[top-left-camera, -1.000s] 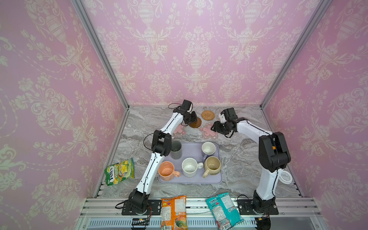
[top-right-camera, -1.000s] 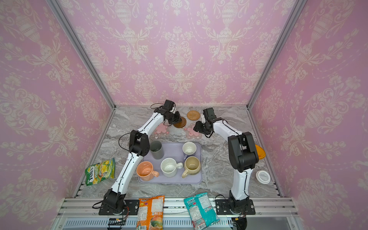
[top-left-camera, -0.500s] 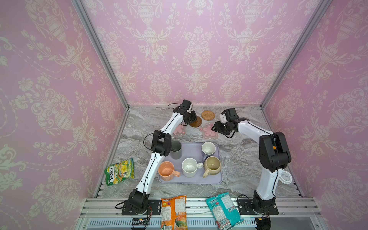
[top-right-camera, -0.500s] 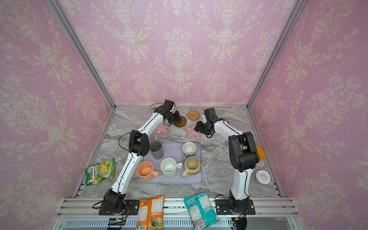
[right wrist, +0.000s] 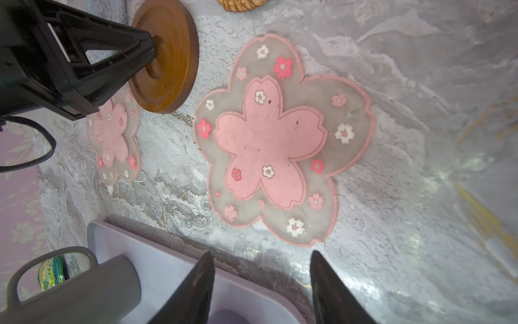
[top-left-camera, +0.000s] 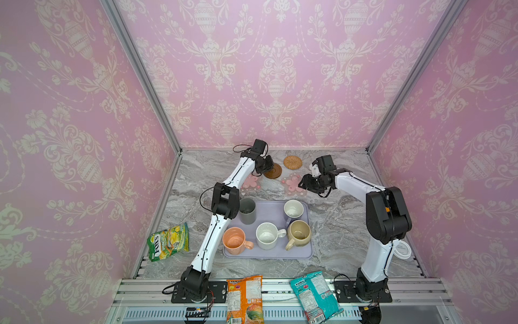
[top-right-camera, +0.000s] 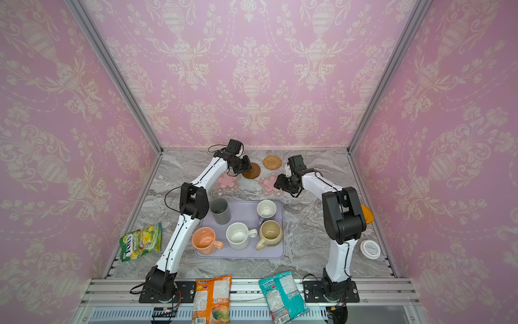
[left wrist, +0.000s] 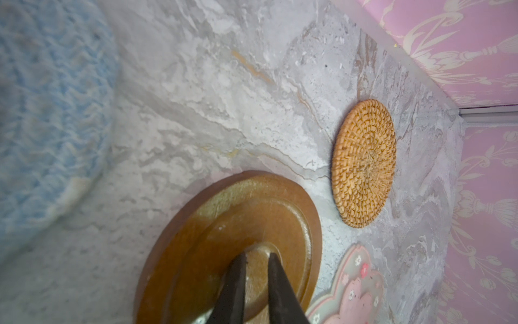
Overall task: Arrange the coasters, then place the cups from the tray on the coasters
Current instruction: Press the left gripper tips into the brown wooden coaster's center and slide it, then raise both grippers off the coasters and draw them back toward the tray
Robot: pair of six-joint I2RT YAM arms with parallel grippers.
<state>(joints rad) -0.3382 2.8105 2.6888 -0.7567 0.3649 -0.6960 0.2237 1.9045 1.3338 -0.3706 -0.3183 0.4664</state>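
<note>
A dark brown wooden coaster (top-left-camera: 274, 171) (left wrist: 224, 224) lies near the back of the table. My left gripper (left wrist: 258, 255) (top-left-camera: 269, 166) is nearly shut at its centre recess. Beside it are the tan rattan coaster (top-left-camera: 292, 162) (left wrist: 364, 162) and two pink flower coasters (right wrist: 280, 140) (right wrist: 113, 134). The grey-blue woven coaster (left wrist: 47, 112) shows only in the wrist views. My right gripper (right wrist: 260, 258) (top-left-camera: 305, 183) hovers open and empty between a flower coaster and the lavender tray (top-left-camera: 269, 214). On the tray stand a dark grey tumbler (top-left-camera: 247, 210) and lavender (top-left-camera: 293, 211), white speckled (top-left-camera: 267, 235), peach (top-left-camera: 235, 240) and beige (top-left-camera: 299, 234) cups.
A green snack bag (top-left-camera: 168, 241) lies left of the tray. Orange (top-left-camera: 244, 297) and teal (top-left-camera: 315, 296) bags sit at the front rail. An orange lid (top-right-camera: 367, 214) and a white-lidded container (top-right-camera: 370, 248) lie by the right wall. Pink walls enclose three sides.
The right gripper has shifted slightly toward the front beside the flower coaster. The left gripper stays at the brown coaster's centre recess; the cups have not moved.
</note>
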